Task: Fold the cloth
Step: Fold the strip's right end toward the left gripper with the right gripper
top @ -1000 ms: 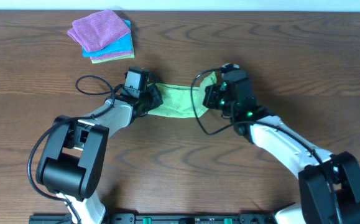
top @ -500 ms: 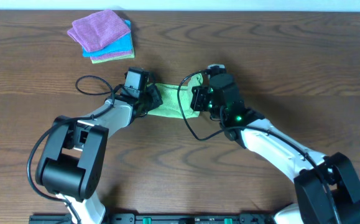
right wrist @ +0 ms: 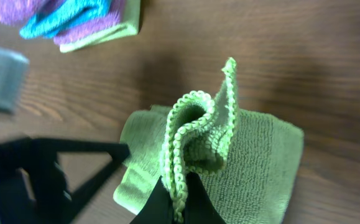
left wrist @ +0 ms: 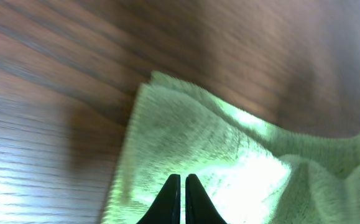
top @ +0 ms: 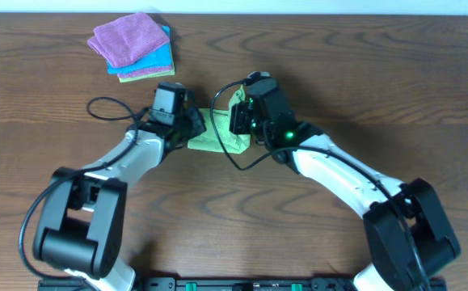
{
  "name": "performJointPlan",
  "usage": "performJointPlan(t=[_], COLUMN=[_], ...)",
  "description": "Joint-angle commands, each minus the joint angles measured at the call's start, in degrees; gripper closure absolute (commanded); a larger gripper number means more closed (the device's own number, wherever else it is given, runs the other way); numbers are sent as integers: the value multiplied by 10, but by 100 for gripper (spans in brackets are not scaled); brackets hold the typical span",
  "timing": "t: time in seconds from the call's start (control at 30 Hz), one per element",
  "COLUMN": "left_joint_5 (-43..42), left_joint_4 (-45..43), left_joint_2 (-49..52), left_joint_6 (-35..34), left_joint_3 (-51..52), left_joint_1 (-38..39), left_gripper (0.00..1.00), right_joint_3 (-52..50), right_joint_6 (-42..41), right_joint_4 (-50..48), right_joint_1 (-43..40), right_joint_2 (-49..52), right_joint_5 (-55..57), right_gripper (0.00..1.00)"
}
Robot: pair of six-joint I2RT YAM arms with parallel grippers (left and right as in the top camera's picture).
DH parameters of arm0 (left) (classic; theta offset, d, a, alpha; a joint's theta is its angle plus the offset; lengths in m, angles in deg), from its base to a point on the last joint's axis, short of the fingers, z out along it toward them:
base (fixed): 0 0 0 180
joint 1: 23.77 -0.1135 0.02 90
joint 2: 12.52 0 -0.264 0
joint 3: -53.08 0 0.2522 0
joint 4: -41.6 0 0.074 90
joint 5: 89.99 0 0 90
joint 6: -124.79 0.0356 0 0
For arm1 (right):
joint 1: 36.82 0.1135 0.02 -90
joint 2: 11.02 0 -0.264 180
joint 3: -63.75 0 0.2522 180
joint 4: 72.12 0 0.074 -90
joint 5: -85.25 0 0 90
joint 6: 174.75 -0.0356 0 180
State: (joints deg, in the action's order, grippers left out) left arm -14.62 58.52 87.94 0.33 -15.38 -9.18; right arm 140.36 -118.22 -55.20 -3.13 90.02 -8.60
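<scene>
The lime-green cloth (top: pixel 214 139) lies at the middle of the wooden table between my two grippers. My left gripper (top: pixel 193 129) is at its left end. In the left wrist view its fingers are shut, with the tips (left wrist: pixel 183 180) above the cloth (left wrist: pixel 229 155). My right gripper (top: pixel 240 123) is shut on the cloth's stitched edge. In the right wrist view that edge (right wrist: pixel 195 118) stands up bunched from the gripper (right wrist: pixel 180 199), above the flat part of the cloth (right wrist: pixel 260 155). No tag shows.
A stack of folded cloths (top: pixel 132 44), purple over turquoise over green, sits at the far left and shows again in the right wrist view (right wrist: pixel 61 22). The left arm's dark body (right wrist: pixel 43 168) is close beside the cloth. Black cables loop off both wrists.
My right gripper has carried the cloth's right edge leftward over the rest of the cloth, toward the left gripper. The visible cloth is shorter. The left arm shifted slightly toward the far left.
</scene>
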Motion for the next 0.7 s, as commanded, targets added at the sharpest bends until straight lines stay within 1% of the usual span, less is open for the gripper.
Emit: performJointPlan(t=[0.0,0.2,0.47,0.67], left_joint_5=[6,9,48,47], left_joint_4=[10,38,83,102], left_joint_2=[-29,-61,-103,-106], left_joint_6=[19,46,75,77], left_joint_3=[-7,-7,-7,-7], left_joint_1=[-21,-45,-74,-107], left_gripper=[94,94,94,94], right_joint_3=[14,38,98,113], right_joint_6=[10,10,10,10], right_joint_4=[-4,-6,9,9], right_joint_1=[16,32,49,57], right_joint_2=[16,52,105,128], right_joint_5=[6,6,4,4], right_gripper=[99,99,99,99])
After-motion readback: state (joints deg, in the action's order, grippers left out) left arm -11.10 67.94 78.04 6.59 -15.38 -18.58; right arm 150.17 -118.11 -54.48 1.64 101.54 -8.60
